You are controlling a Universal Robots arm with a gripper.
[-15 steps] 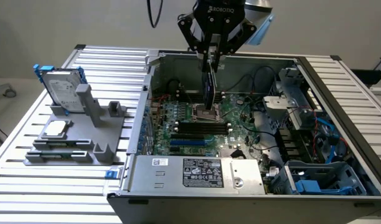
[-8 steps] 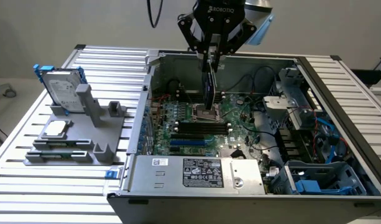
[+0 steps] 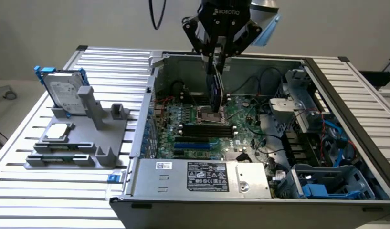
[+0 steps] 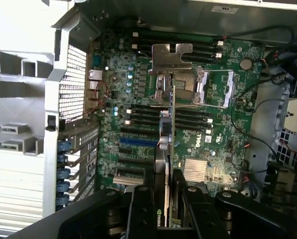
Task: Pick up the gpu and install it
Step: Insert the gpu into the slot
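Exterior view: your gripper (image 3: 215,55) is shut on the gpu (image 3: 214,86), with the fingers clamped on both faces. The card hangs vertical, edge-on, inside the open computer case (image 3: 143,119). It's over the motherboard (image 3: 201,131), roughly above the CPU socket (image 3: 214,114). Its lower end clears the board.

Wrist view agrees. The gripper (image 4: 163,201) has the gpu (image 4: 167,144) pinched between its fingers (image 4: 141,209), and the silver end bracket (image 4: 171,57) is at the far end of the card.

Step in hand, as I read it: the pick is done and you're in the install phase, positioning over the board. The card isn't seated in any slot.

What seating calls for, my judgement:
- The card's connector edge has to run parallel to the expansion slots. The blue slot (image 4: 136,141) sits off to one side of the card.
- The bracket end has to face the case's rear slot openings.
- Mind the loose cables (image 3: 271,76) beside the board.

Outside the case, the hard drive (image 3: 62,93) and the processor chip (image 3: 57,132) sit on the grey fixture (image 3: 96,143) on the surface (image 3: 29,191), well apart from the gripper.
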